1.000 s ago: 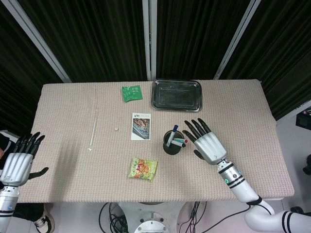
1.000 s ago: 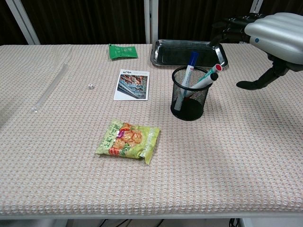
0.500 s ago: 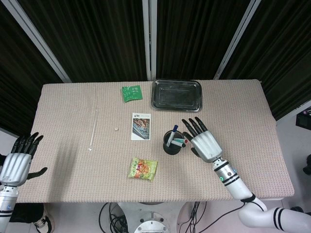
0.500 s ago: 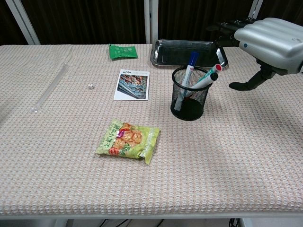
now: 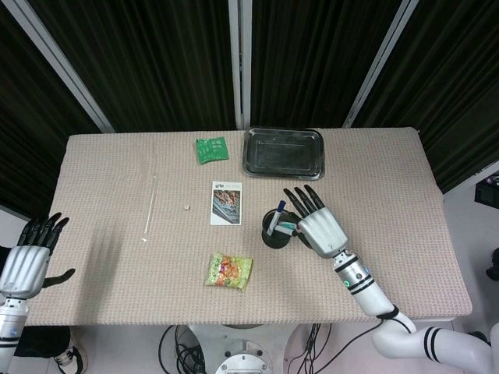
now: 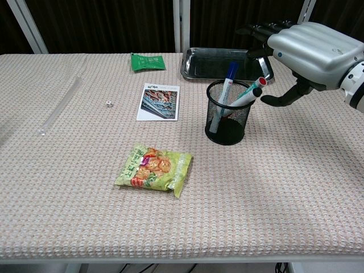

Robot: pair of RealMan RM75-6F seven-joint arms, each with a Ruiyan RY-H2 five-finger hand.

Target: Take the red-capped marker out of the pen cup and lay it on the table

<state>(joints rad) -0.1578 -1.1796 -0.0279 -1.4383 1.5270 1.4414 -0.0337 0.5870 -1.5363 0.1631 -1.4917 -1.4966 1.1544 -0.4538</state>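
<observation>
The red-capped marker (image 6: 255, 87) stands slanted in the pen cup (image 6: 227, 112), its cap end leaning over the rim on the right side, beside a blue-capped marker (image 6: 226, 85). The right hand (image 6: 310, 50) hovers just beside the cup with its fingers (image 6: 257, 29) apart, holding nothing. The left hand (image 5: 26, 261) is well apart at the edge of the surface (image 6: 296, 187), fingers also spread. The marker looks light, stiff and smooth, maybe slippery; I think the best hold is a pinch just under the red cap.
</observation>
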